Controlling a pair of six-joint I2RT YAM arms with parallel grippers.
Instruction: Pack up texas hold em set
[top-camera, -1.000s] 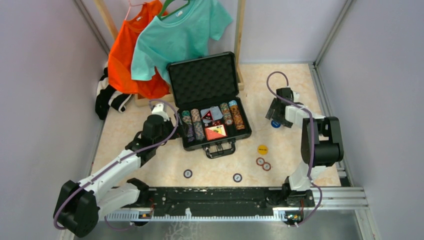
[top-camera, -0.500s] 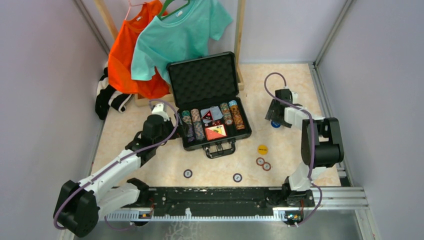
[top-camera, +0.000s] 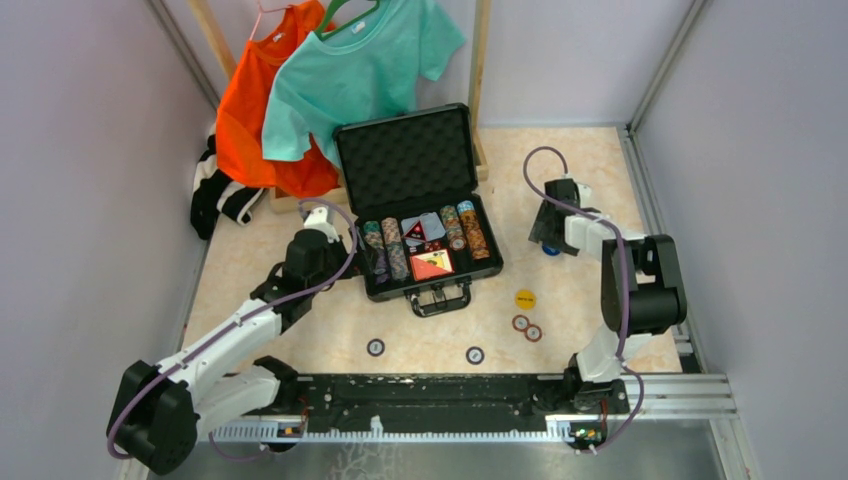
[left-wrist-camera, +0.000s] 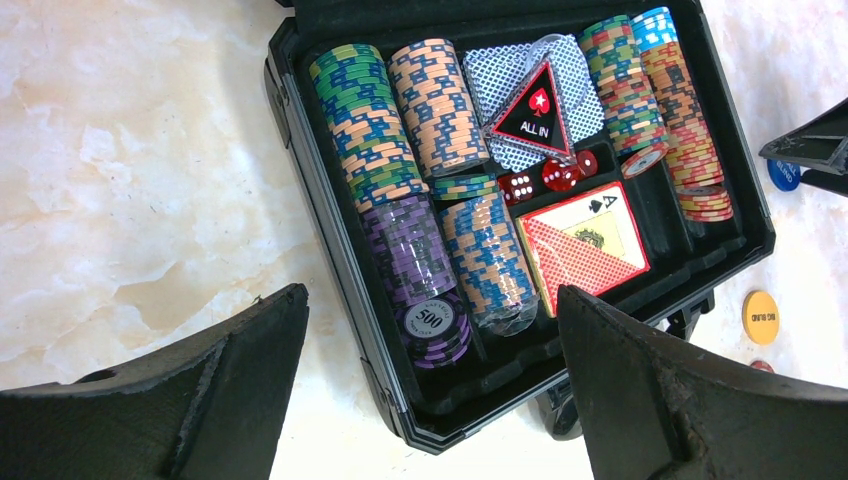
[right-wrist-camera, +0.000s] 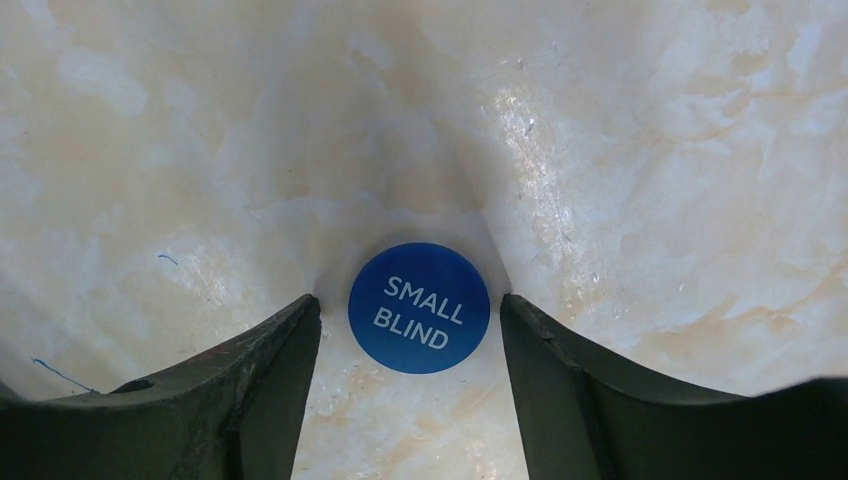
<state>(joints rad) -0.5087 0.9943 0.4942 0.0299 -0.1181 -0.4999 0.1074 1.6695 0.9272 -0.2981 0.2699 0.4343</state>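
Closing, your right gripper straddles the blue button, fingers just clear of its rim. The button lies flat on the table, apart to the right of the briefcase. Judge it light, stiff, thin and slick: pinch low across its edge. Your left gripper hangs open over the briefcase's chips.

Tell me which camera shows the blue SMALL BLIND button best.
Right wrist: the blue button lies between the open fingers of the right gripper, lettering readable. Top external shows only a blue speck under that gripper; left wrist, a sliver at its edge.
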